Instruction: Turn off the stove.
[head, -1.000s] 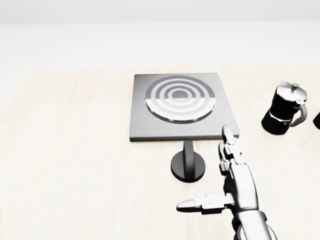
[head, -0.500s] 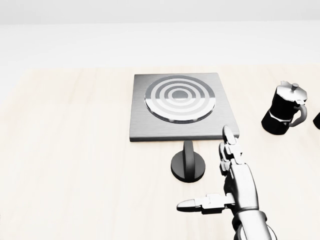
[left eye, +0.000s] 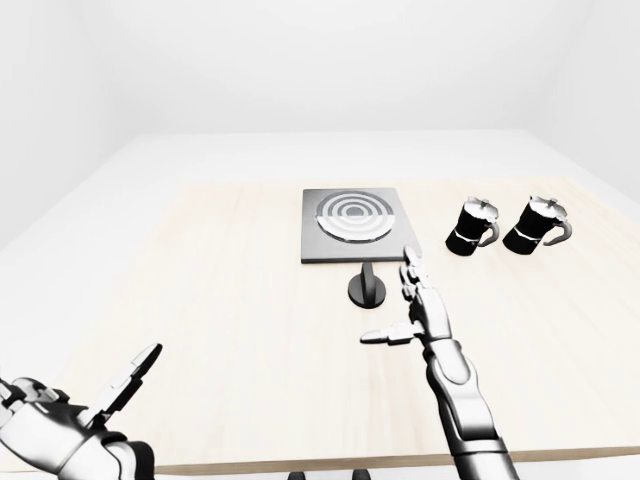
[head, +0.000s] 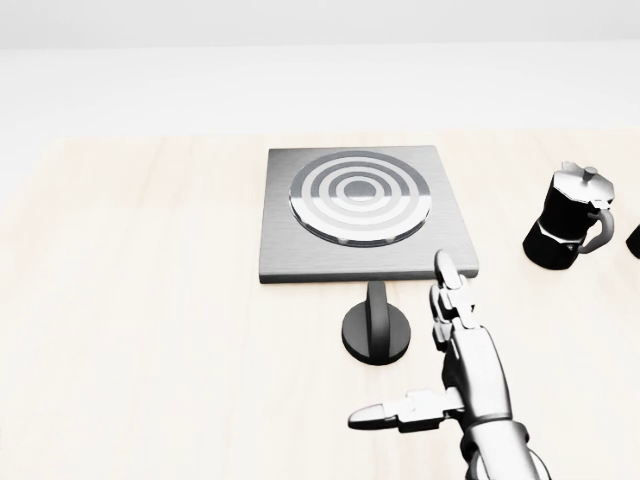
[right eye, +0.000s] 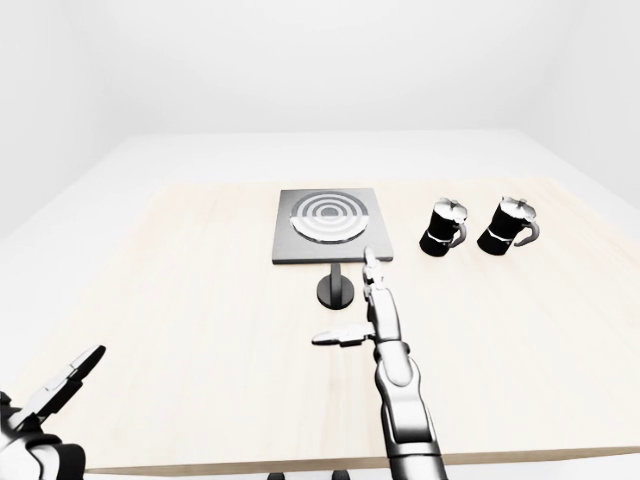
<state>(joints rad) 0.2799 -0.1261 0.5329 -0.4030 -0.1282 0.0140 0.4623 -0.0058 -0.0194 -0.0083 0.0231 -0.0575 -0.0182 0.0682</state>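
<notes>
From the left-eye view, the stove (left eye: 350, 225) sits a little above the middle of the frame on the pale wooden table (left eye: 220, 330), with its control knob (left eye: 367, 289) standing just below its lower edge, a dark round base with an upright grip. That puts the knob on the near side, where an arm can reach it without crossing the burner. Two moka pots (left eye: 471, 227) stand off to the right, well apart from the stove and seemingly no part of this job. The left hand (left eye: 85, 415) sits in the lower left corner, fingers spread, holding nothing.

In the head view, the right hand (head: 455, 375) rises from the bottom edge, just right of the knob and near it but not touching. Its long fingers (head: 452, 295) point straight up the frame toward the stove's lower right corner, while the thumb (head: 385, 412) juts out leftward below the knob. The hand is wide open and empty; I'd say it is lining up to close round the grip.

The right-eye view shows the same layout: stove in the upper middle, knob beneath it, the open hand close beside.
</notes>
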